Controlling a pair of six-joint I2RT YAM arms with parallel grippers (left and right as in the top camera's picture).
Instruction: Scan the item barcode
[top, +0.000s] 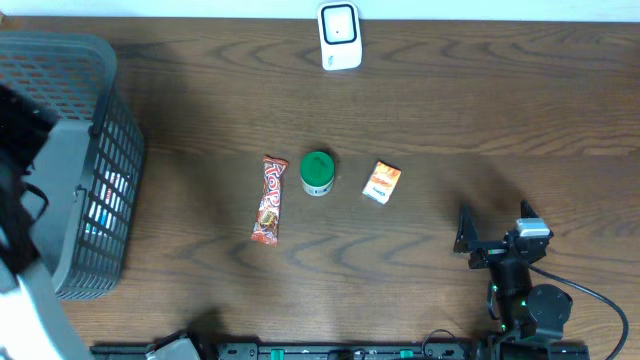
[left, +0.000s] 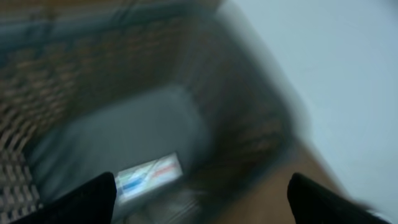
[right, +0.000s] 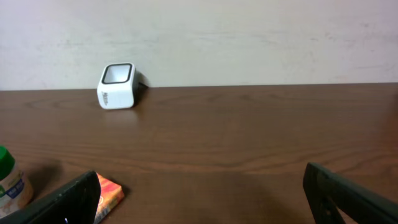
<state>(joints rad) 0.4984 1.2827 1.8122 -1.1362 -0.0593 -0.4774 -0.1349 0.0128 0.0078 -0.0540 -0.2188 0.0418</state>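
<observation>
- Overhead: white barcode scanner (top: 340, 37) sits at far edge of the table (top: 480, 110). Three items in a row mid-table, each apart from the others: candy bar (top: 269, 200), green-lidded jar (top: 318, 173), small orange box (top: 381, 183).
- Grey mesh basket (top: 105, 150) at L side. A blue/red/white packet (top: 108, 200) lies inside on its floor.
- Left wrist view, v. blurred: left gripper (left: 202, 202) hangs over the basket interior, jaws spread wide, nothing btwn them. Packet is below, not touched.
- Near R corner: right gripper (top: 493, 238) is well apart from all items, jaws wide, empty. Its wrist view looks across to the scanner, w/ orange box and jar at lower L.
- Judgement: packet looks finished w/, so this is the drop-off end of a cycle. Three items are left to scan.
- Doing it well: lift L arm straight up clear of the basket rim before swinging. The mesh wall is tall and could snag a finger.
- Next pick, prob. candy bar (closest to L side): grip across its narrow width near one end so the code isn't covered.
- Can't tell which face carries the barcode on any item, so it may need a wrist roll at the scanner.
- Present the code face-on to the scanner window, near but not touching, and hold steady.
- Jar is round and may slip, so clamp it squarely.
</observation>
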